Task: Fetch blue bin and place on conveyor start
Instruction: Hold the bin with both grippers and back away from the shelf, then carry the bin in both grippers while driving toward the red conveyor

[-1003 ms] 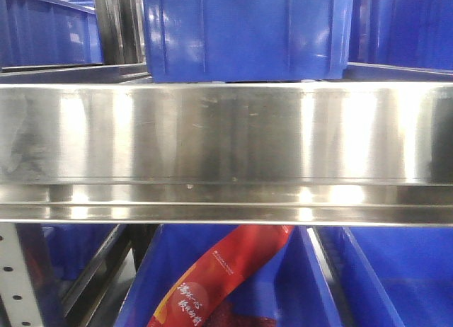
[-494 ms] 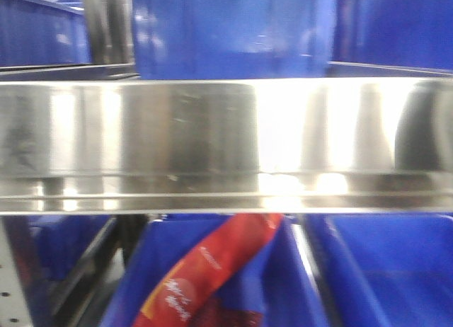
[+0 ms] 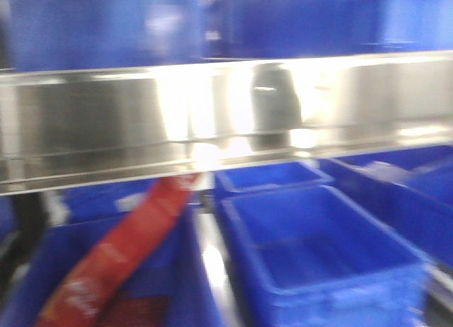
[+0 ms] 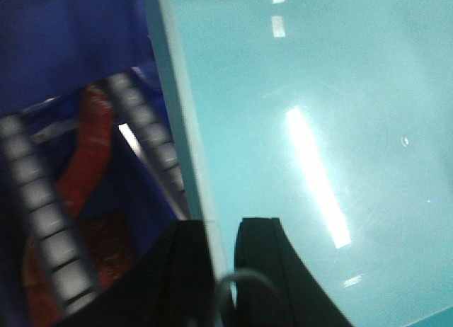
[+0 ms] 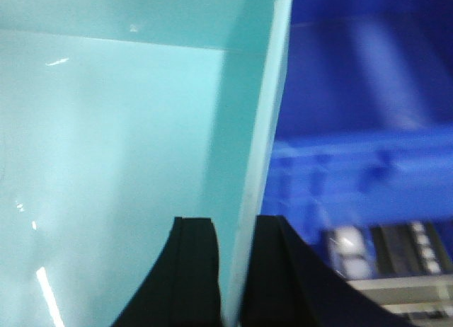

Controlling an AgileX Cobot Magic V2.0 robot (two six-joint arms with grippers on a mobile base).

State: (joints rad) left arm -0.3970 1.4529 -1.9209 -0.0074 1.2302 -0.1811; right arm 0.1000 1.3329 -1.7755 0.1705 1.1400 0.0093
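The blue bin, a light turquoise tub, fills both wrist views. In the left wrist view its floor lies to the right and its left wall rim runs between the black fingers; my left gripper is shut on that rim. In the right wrist view the bin's inside lies to the left and my right gripper is shut on its right wall rim. The bin and both grippers do not show in the front view. The conveyor start is out of view.
The blurred front view shows a shiny steel shelf rail, dark blue crates above and below, and a red packet in the lower left crate. Grey rollers and dark blue crates lie beside the bin.
The front view has swung: the shelf rail now slants, and the red packet and lower crates have shifted left, with another open crate showing at the right. The picture has become more blurred.
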